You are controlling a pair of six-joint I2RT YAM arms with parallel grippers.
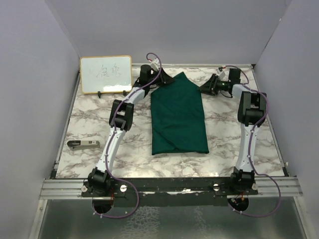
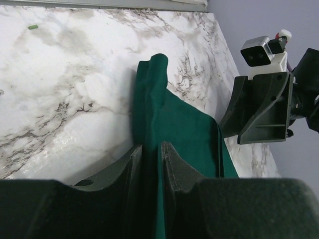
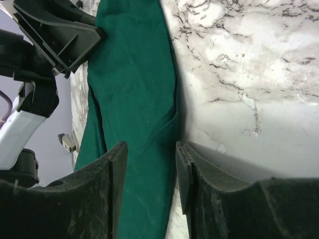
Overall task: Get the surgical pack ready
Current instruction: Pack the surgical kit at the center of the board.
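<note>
The surgical pack shows only as a dark green drape (image 1: 179,117), folded into a long bundle down the middle of the marble table (image 1: 89,119); the tray, instruments and gauze are hidden. My left gripper (image 1: 158,79) is at the drape's far left corner. In the left wrist view its jaws (image 2: 152,147) stand close together with a raised fold of the drape (image 2: 184,129) pinched between them. My right gripper (image 1: 203,87) is at the far right corner. In the right wrist view it (image 3: 151,144) is open, and the drape's edge (image 3: 129,64) lies loose between its fingers.
A wood-framed whiteboard (image 1: 105,74) stands at the back left. A small silver and black tool (image 1: 83,144) lies near the table's left edge. Grey walls close in the table on three sides. The two grippers face each other closely across the drape's far end.
</note>
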